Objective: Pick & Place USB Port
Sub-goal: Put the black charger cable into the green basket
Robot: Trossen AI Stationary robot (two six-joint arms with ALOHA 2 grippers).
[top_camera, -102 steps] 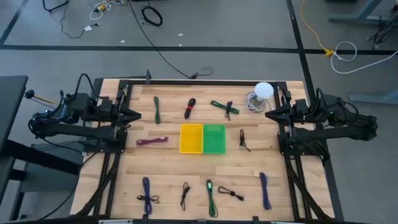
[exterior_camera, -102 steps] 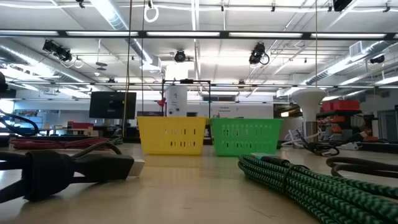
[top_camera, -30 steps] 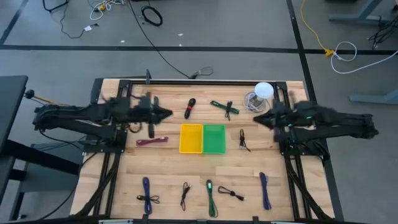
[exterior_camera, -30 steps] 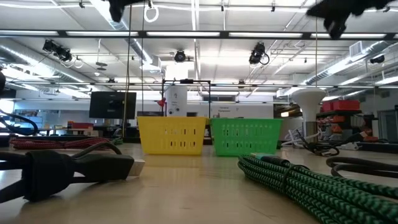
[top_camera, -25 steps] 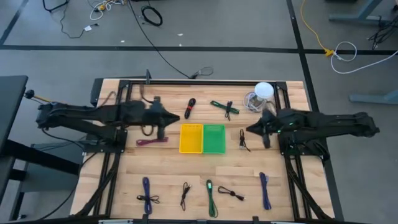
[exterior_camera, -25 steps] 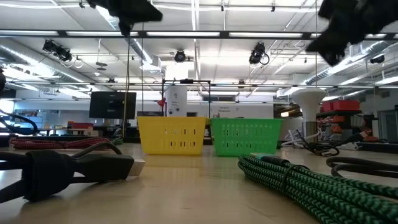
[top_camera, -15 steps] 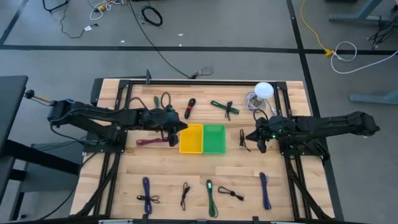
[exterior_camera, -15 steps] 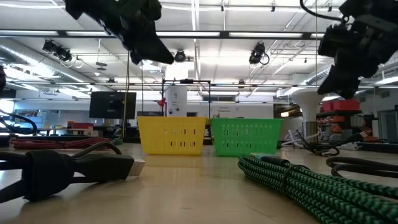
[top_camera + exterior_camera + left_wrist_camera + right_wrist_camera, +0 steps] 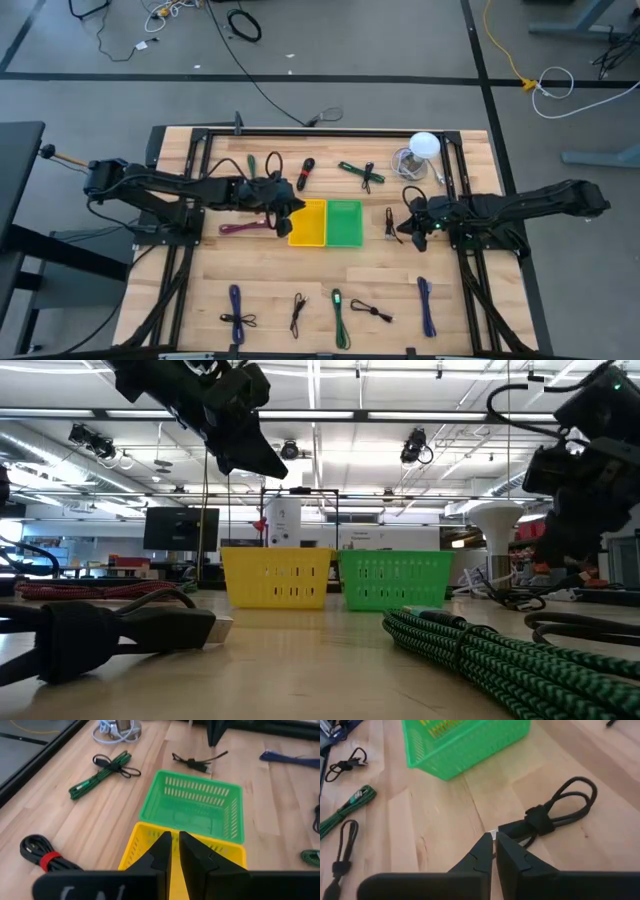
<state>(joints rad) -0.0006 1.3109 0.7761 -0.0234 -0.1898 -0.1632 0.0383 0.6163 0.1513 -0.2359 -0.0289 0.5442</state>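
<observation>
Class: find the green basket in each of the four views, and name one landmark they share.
High view: green basket, table centre.
Low view: mid-picture, right of the yellow basket.
Left wrist view: centre, beyond the yellow one.
Right wrist view: top edge.
Shared landmark: the yellow basket adjoining it.

You had grey floor [image 9: 330, 40] with loose cables [image 9: 243, 22] around the wooden table [image 9: 390, 275]; behind, strip lights [image 9: 180, 380], ceiling ducts, a dark monitor [image 9: 180, 528].

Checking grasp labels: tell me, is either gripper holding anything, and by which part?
Nothing is held: the left gripper and right gripper are both shut and empty.
</observation>
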